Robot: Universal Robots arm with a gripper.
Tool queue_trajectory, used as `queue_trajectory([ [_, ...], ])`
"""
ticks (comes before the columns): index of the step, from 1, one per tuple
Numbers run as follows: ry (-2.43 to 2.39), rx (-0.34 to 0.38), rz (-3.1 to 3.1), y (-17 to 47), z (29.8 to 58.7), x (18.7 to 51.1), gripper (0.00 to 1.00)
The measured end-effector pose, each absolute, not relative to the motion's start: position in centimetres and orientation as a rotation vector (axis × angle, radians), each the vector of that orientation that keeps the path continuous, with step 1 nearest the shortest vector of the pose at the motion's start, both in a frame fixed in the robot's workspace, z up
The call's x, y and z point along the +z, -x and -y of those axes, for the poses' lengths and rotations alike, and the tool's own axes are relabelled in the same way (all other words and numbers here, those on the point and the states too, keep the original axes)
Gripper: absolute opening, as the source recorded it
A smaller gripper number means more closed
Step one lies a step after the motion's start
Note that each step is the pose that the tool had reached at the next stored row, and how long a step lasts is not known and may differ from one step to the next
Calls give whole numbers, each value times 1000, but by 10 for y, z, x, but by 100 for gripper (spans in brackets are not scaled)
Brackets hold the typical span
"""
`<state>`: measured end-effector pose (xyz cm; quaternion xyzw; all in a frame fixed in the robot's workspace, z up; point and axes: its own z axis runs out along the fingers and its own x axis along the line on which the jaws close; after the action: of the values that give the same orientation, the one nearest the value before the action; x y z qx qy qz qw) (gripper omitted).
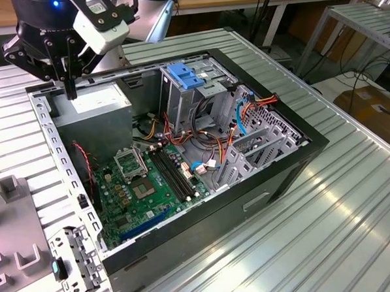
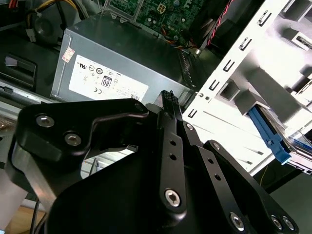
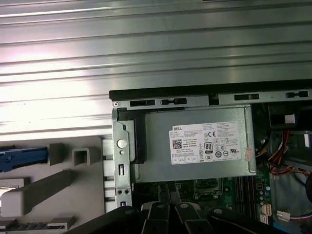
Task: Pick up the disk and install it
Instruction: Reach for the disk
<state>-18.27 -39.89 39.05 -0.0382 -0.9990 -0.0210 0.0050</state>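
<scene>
My gripper [image 1: 70, 92] hangs shut, with nothing between its fingers, over the back corner of the open computer case [image 1: 275, 174]. It is just above the grey power supply box with the white label [image 1: 91, 102]. In the second wrist view the fingertips [image 2: 168, 96] point at that box [image 2: 112, 73] beside the case's white perforated wall. A bright blue rail [image 2: 268, 139], which looks like the disk's carrier, lies outside the case in a pale grey fixture. The first wrist view shows its blue end [image 3: 22, 158]. The disk's silver body is almost all out of view.
Inside the case are a green motherboard [image 1: 151, 181], a bundle of coloured cables [image 1: 207, 132] and a metal drive cage topped by a blue plastic piece [image 1: 185, 78]. A grey fixture [image 1: 7, 188] and a loose metal bracket [image 1: 73, 263] lie on the slatted metal table [image 1: 354, 196].
</scene>
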Motion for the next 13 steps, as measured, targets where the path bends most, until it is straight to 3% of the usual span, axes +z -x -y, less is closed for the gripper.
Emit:
queue_trajectory([
  [13, 120, -65, 3123, 191, 399, 390, 11],
])
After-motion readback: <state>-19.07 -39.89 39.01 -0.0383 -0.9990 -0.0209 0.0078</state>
